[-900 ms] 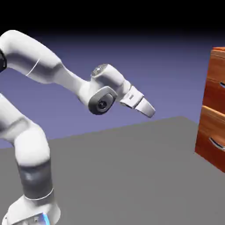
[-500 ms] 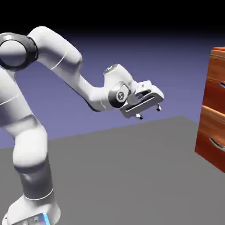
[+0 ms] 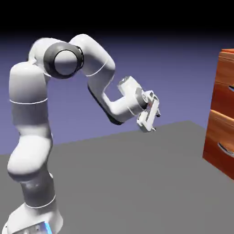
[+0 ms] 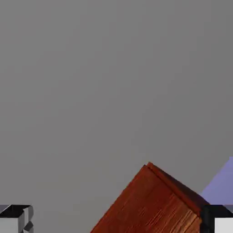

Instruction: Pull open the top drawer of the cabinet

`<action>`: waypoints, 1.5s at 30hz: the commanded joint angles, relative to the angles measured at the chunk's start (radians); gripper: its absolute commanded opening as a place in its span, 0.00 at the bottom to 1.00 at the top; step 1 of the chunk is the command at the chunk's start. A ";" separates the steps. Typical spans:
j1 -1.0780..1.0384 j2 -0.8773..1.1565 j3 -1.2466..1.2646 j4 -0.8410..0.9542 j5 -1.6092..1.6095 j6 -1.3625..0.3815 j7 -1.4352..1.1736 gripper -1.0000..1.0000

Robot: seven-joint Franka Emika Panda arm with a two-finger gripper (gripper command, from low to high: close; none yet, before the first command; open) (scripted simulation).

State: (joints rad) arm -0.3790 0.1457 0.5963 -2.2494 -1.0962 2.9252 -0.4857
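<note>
The cabinet (image 3: 223, 114) stands at the exterior view's right edge, cut off by the frame, its reddish-brown drawer fronts stacked with dark seams. The top drawer (image 3: 226, 68) is the uppermost front, shut flush with the others. My gripper (image 3: 156, 122) hangs well to the left of the cabinet, above the table, fingers pointing down and to the right, open with nothing between them. In the hand view one corner of the cabinet (image 4: 154, 205) pokes up from the bottom edge, between the two widely spaced fingertips (image 4: 16, 219).
A lower drawer shows a curved silver-grey handle (image 3: 225, 148). The grey table (image 3: 137, 183) stretches between the robot's base and the cabinet, and fills most of the hand view. The elbow of the arm (image 3: 64, 59) is raised high at the left.
The arm has folded upward, its shoulder and elbow swinging right. The hand has rolled and tipped down, staying at about the same distance from the cabinet.
</note>
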 commanded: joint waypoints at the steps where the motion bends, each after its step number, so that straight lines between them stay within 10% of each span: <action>1: -0.014 0.025 0.021 0.020 -0.039 -0.004 -0.044 0.50; 45: -0.606 1.108 0.924 0.868 -1.698 -0.173 -1.900 0.50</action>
State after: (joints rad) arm -0.9847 1.2540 1.5198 -1.3813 -2.7940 2.7520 -2.3855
